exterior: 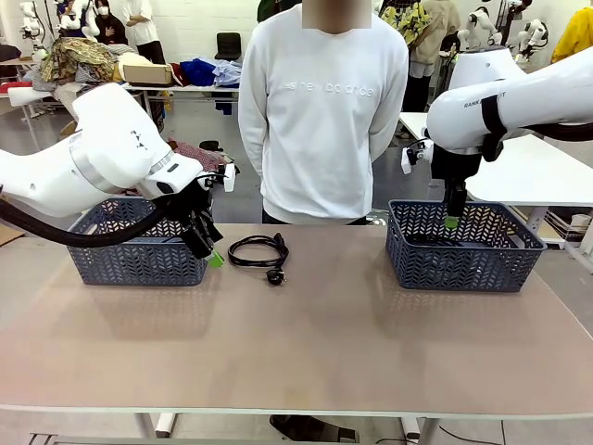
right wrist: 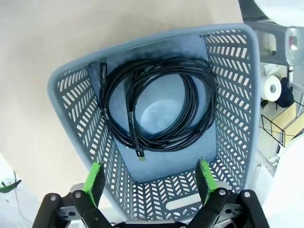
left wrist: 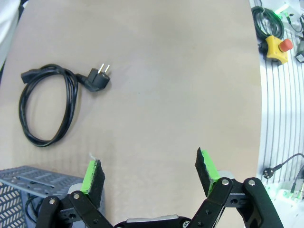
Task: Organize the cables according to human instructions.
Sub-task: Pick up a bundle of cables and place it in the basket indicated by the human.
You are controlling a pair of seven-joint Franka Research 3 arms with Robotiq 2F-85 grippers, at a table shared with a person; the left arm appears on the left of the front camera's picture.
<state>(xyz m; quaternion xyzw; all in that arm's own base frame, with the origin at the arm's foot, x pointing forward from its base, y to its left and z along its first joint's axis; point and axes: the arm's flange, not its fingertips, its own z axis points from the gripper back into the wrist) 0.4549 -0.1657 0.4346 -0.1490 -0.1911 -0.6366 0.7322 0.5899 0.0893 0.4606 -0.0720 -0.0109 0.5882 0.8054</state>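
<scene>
Our left gripper [left wrist: 149,173] hangs wide open and empty beside a thin black coiled cable with a chunky plug [exterior: 258,252], which lies on the tan table [exterior: 324,352]. Our right gripper [right wrist: 149,176], jaws equally wide and holding nothing, hangs over a blue-grey plastic lattice basket [right wrist: 71,83], where a second black coiled cable [right wrist: 156,107] lies.

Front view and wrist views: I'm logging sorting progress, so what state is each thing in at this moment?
Left gripper: fingers open, empty, above the table.
Right gripper: fingers open, empty, above the right basket.
Table cable: coiled, lying loose on the table.
Basket cable: coiled, lying in the right basket.
Right basket: upright, holding one cable.
Left basket: upright, contents unclear.
</scene>
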